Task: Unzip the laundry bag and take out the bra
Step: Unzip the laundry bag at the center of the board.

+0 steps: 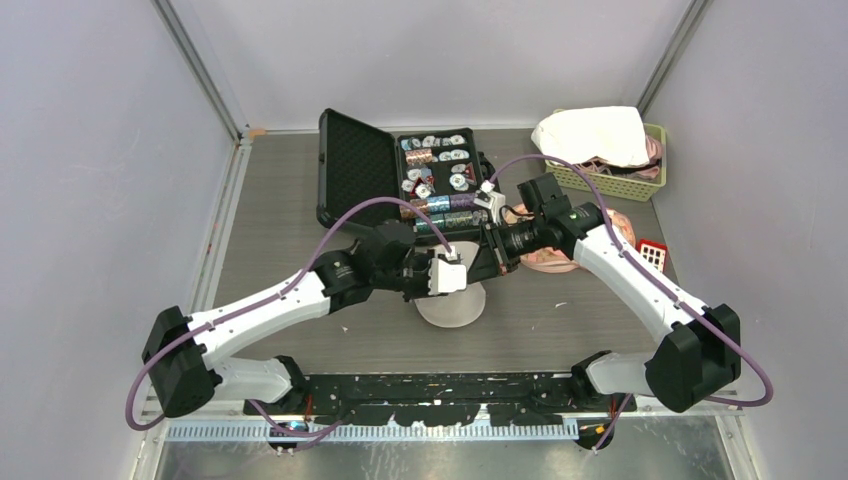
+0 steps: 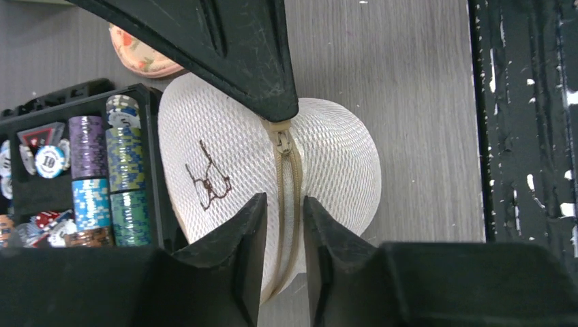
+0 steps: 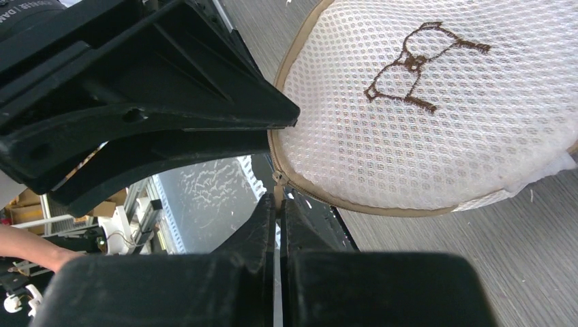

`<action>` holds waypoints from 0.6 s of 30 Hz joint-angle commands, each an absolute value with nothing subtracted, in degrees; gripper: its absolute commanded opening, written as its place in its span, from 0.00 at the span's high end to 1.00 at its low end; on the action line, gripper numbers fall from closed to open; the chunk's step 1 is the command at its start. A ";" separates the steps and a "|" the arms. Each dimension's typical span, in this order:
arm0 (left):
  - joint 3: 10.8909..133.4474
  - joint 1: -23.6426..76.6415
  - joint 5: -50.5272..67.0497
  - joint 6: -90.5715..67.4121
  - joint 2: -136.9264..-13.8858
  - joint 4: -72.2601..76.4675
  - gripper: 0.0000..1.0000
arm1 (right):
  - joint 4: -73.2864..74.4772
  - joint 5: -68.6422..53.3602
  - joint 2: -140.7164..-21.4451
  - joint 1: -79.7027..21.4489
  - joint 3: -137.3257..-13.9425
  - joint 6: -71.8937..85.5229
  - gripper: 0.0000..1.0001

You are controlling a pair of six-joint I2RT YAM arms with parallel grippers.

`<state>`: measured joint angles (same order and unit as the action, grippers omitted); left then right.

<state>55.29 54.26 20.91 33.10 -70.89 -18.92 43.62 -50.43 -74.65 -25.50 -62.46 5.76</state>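
With my right gripper clenched, seemingly on the pull, I'd pinch the bag at the pull's 9 o'clock with my released left gripper before unzipping.

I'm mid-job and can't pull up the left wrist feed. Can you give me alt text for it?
The left gripper straddles the beige zipper of a white mesh laundry bag, fingers apart either side. The right gripper enters from above, its tip at the zipper pull. A case of poker chips sits left.
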 commanded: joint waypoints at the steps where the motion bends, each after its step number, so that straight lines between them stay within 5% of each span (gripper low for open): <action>1: 54.91 54.34 18.47 32.72 -69.80 -14.94 0.79 | 41.69 -51.11 -74.33 -25.64 -64.95 5.71 0.99; 5: 52.32 54.36 18.16 35.67 -67.91 -14.63 1.00 | 42.64 -50.68 -74.72 -24.64 -65.00 5.14 0.99; 18: 42.04 51.45 17.33 46.34 -62.66 -16.00 1.00 | 45.09 -50.98 -75.83 -20.67 -64.51 2.73 0.99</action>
